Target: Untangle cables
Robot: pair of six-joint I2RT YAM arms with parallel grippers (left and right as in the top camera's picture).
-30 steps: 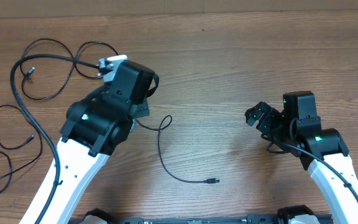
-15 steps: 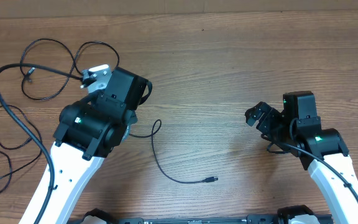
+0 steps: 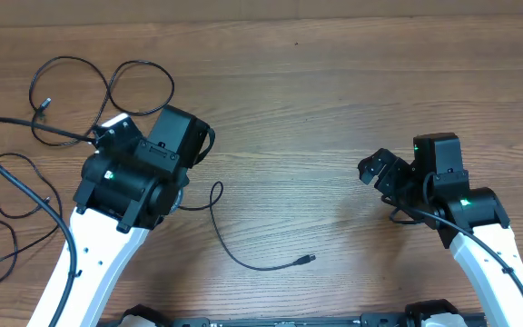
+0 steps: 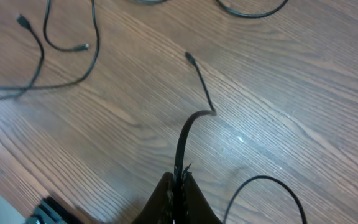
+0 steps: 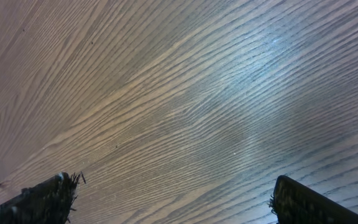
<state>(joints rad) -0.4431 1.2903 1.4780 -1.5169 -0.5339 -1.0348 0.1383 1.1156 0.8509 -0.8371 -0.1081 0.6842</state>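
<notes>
The step in hand is carrying 1 held cable left, toward the other cables. In the left wrist view the left gripper (image 4: 179, 184) is pinched tight on a thin black held cable (image 4: 180, 149), which rises from the fingertips at the bottom centre of the frame, kinks to the right near the middle and ends in a small plug (image 4: 188, 56) higher up. From overhead the same claw sits at mid-height on the left side of the frame, at the edge of the cables (image 3: 71, 59). 2 open loops lie just above it, and longer strands run along the far left edge. The arm covers the spot where the strands meet, so I cannot tell whether any crossings remain under it. The held cable (image 3: 252, 266) curves from beneath the left arm toward the bottom centre of the overhead frame, and its plug end (image 3: 309, 260) lies apart from the rest. The right gripper (image 3: 370, 169) hangs over the right side of the table (image 5: 197, 93) with its jaws spread wide and nothing between them. Its own camera shows only bare wood grain between the 2 fingers (image 5: 50, 194). The job looks partly done, since the strands are spread into loops rather than a knot. The next move probably calls for carrying the held cable further left, over to the others.
</notes>
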